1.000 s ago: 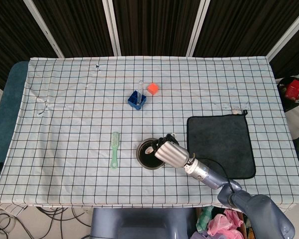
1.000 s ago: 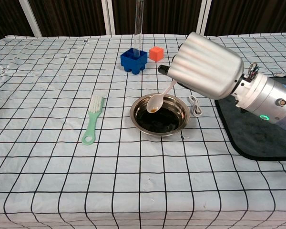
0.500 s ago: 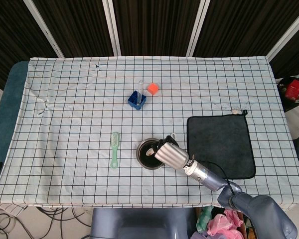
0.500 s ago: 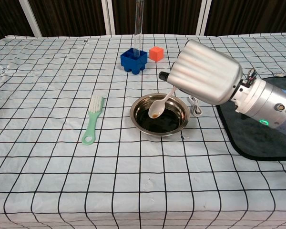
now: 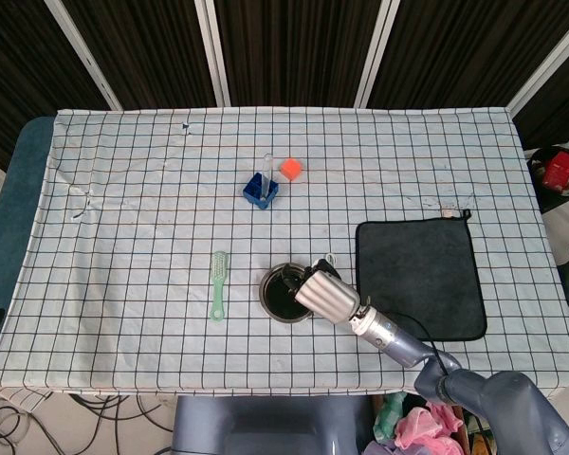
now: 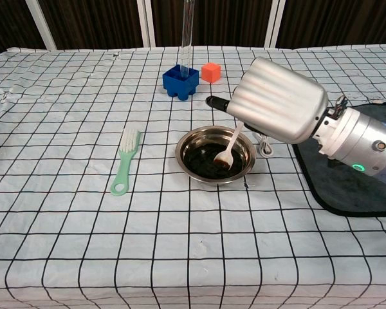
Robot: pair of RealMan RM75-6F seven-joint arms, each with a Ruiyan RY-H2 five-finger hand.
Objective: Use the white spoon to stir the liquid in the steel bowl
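Nearest: right hand (image 6: pixel 280 100), clamped on the handle of the white spoon (image 6: pixel 229 147), with the fingers mostly hidden under the silver back of the hand. No left hand in either view.

Just below and to the left of the hand: steel bowl (image 6: pixel 179 152) on the checked tablecloth (image 6: pixel 83 244), with dark liquid (image 6: pixel 202 162) inside and the spoon tip dipped in near the right side.

Probably easy to go wrong here. Nothing holding the bowl, so pressing the spoon against the wall could make it slide or tip. Stirring too fast or too wide could throw liquid over the low rim and stain the cloth. Also possible: the thin handle turning in the grip.

To the left, well apart: green brush (image 6: pixel 123 161). To the right: dark mat (image 5: pixel 422 275), near enough to catch a splash.

Further back: blue holder (image 6: pixel 180 81) and orange cube (image 6: pixel 210 71), out of reach of a spill, likely.
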